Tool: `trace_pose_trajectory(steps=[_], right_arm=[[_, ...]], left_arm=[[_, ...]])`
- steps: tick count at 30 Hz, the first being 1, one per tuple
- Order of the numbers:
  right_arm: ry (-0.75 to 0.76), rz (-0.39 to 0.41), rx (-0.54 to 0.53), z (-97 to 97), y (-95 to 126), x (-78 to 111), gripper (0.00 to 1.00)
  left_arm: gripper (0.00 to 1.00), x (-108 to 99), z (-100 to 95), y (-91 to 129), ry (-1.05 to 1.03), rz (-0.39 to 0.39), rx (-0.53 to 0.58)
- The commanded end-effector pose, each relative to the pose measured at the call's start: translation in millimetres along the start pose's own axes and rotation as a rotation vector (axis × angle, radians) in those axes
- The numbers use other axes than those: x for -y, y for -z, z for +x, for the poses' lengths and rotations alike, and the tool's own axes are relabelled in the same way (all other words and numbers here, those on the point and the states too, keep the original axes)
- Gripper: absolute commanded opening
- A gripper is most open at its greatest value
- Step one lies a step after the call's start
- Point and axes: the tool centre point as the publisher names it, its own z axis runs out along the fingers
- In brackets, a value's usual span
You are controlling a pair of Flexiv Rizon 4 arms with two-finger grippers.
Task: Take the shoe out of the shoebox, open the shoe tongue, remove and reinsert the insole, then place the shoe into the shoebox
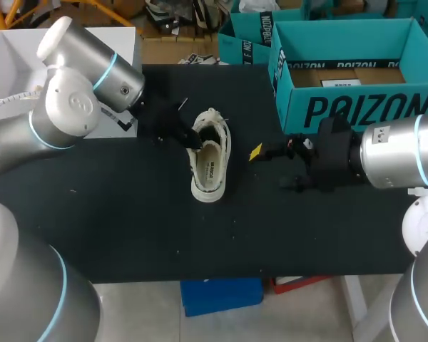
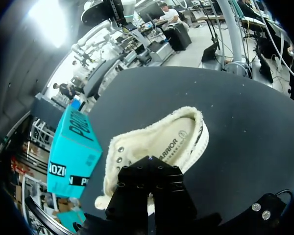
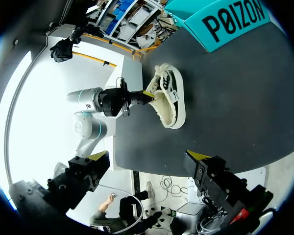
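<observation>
The cream sneaker [image 1: 210, 162] stands upright on its sole on the black table [image 1: 121, 221], outside the teal shoebox [image 1: 357, 107], mouth up. Its printed insole [image 1: 212, 169] lies inside it. The lace end points to the table's far side and the heel to the near side.

The left gripper [image 1: 194, 139] comes in from the sneaker's left and sits at its lace end, tip down on the tongue area. From the left wrist view the gripper [image 2: 149, 171] covers that end of the sneaker [image 2: 171, 139], so only the row of eyelets and the insole [image 2: 181, 139] show past it. Whether its jaws are clamped on the tongue or merely resting there, I cannot tell.

The right gripper [image 1: 269, 168] hangs just to the sneaker's right, apart from it, between the sneaker and the shoebox's front wall. Its jaws stand wide apart (both yellow tips are plain in its own wrist view) with only bare table between them [image 3: 147, 155].

The shoebox, open-topped, stands to the sneaker's right and farther back.
</observation>
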Motion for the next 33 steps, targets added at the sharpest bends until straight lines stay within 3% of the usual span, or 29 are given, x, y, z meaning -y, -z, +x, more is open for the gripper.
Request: trace_pose_trajectory(steps=[1, 9, 13, 33], right_arm=[[0.000, 0.000, 0.000, 0.6, -0.4, -0.1, 1.00], [0.000, 0.000, 0.000, 0.6, -0.4, -0.1, 1.00], [0.000, 0.000, 0.000, 0.6, -0.4, -0.1, 1.00], [0.000, 0.000, 0.000, 0.6, -0.4, -0.1, 1.00]], left_arm=[[0.00, 3.8, -4.7, 1.9, -0.009, -0.003, 0.001], [0.00, 20.1, -22.4, 53.3, -0.086, -0.022, 0.024], [0.00, 15.9, -27.8, 61.3, -0.096, -0.043, 0.027], [0.00, 10.4, -9.6, -6.0, -0.080, -0.017, -0.080]])
